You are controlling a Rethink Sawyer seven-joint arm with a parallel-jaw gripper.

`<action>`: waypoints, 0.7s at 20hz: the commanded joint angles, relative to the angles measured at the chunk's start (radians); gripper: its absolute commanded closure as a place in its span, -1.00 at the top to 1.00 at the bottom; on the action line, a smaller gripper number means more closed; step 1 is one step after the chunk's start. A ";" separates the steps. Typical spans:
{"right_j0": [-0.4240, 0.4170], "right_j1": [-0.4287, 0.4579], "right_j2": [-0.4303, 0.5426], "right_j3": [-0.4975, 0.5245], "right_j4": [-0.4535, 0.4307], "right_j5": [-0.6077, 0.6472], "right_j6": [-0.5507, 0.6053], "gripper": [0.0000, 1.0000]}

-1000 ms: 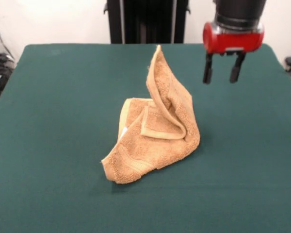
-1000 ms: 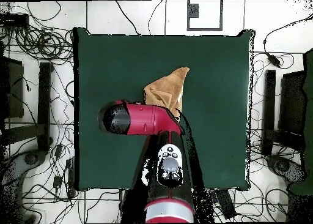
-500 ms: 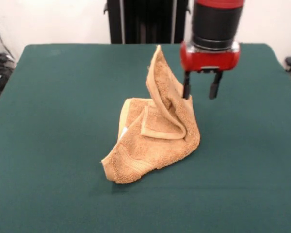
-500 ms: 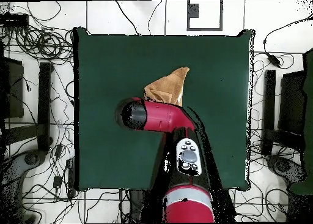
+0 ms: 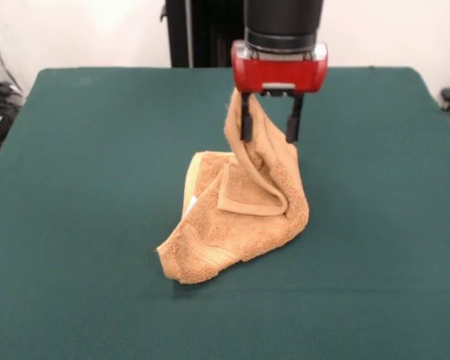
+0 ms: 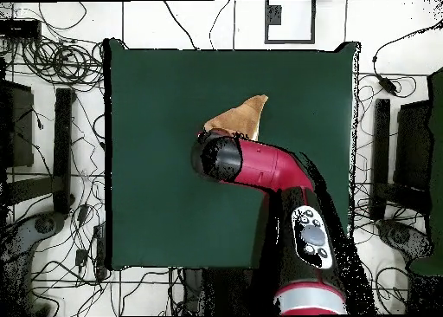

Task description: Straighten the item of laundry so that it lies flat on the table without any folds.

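The golden-tan towel (image 5: 240, 217) lies crumpled near the middle of the dark green table (image 5: 82, 187), with one corner standing up in a peak and a folded flap in front. My gripper (image 5: 268, 126) is open, its two black fingers (image 5: 245, 124) straddling the upper part of the raised peak. In the overhead view the arm covers only the lower part of the towel (image 6: 244, 116); the gripper itself is hidden under the wrist there.
The black pedestal (image 5: 225, 34) stands at the table's far edge. Cables and equipment lie on the floor around the table (image 6: 156, 80) in the overhead view. Green cloth stretches wide on all sides of the towel.
My gripper has moved left in the front view, from beside the towel to over its raised peak, fingers now on either side of it. The towel has not changed shape.
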 commanded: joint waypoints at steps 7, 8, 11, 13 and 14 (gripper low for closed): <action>-0.028 -0.018 0.189 0.100 0.031 0.062 0.081 1.00; -0.031 -0.015 0.193 0.100 0.030 0.060 0.081 1.00; -0.040 -0.013 0.203 0.110 0.026 0.050 0.084 1.00; -0.042 -0.020 0.205 0.117 0.023 0.054 0.088 1.00; -0.043 -0.022 0.206 0.117 0.022 0.058 0.089 1.00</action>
